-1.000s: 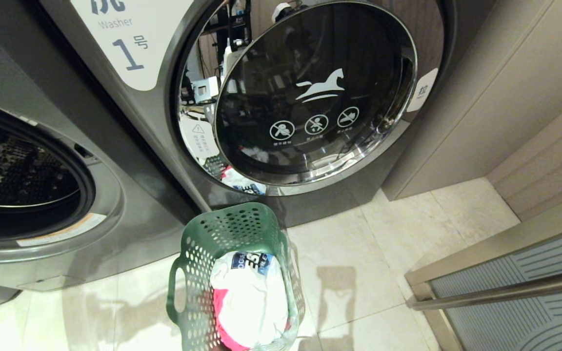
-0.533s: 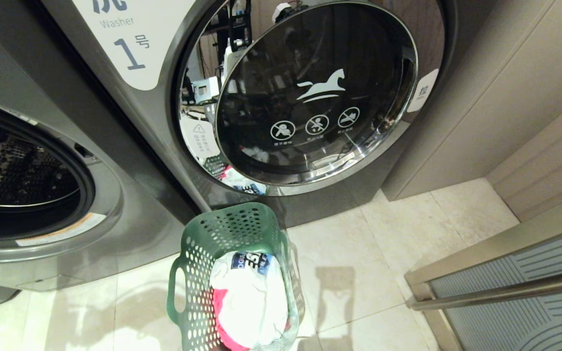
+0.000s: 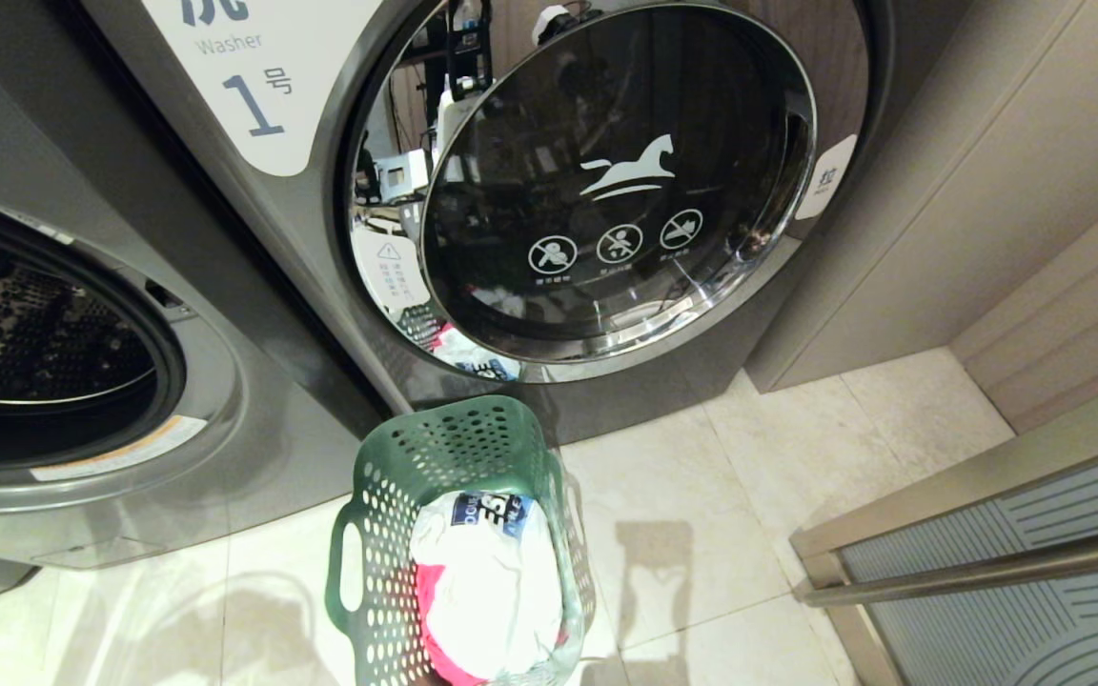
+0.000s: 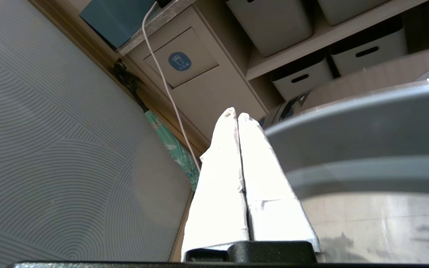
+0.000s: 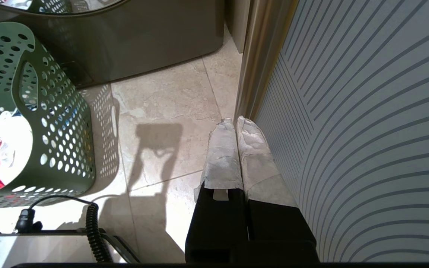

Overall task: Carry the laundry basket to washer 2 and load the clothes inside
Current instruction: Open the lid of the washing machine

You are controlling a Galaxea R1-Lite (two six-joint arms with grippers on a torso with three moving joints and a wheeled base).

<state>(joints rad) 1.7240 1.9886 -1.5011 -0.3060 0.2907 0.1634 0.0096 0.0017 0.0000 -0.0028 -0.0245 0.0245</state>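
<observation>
Head view showed the green laundry basket (image 3: pixel 458 543) standing on the pale tiled floor (image 3: pixel 759 534), with the clothes (image 3: pixel 487 591) piled inside it: a white garment with a blue printed patch on top and a pink-red one beneath. Just beyond the basket stood a grey washer marked 1 (image 3: pixel 606 191), its round door shut. Beside that machine another grey washer (image 3: pixel 82 381) showed an open, dark drum; its number could not be read, so it may be washer 2.

Neither arm appeared in that view. In the left wrist view the left gripper (image 4: pixel 235 116) had its white-wrapped fingers pressed together and held nothing; a curved grey surface (image 4: pixel 367 141), possibly a washer's edge, lay close beside it, and shelves with storage bins (image 4: pixel 300 76) stood beyond the fingertips. In the right wrist view the right gripper (image 5: pixel 236 121) was likewise fully closed and empty, hanging above the floor beside a ribbed panel (image 5: pixel 367 130), with the basket well apart on its other side.
</observation>
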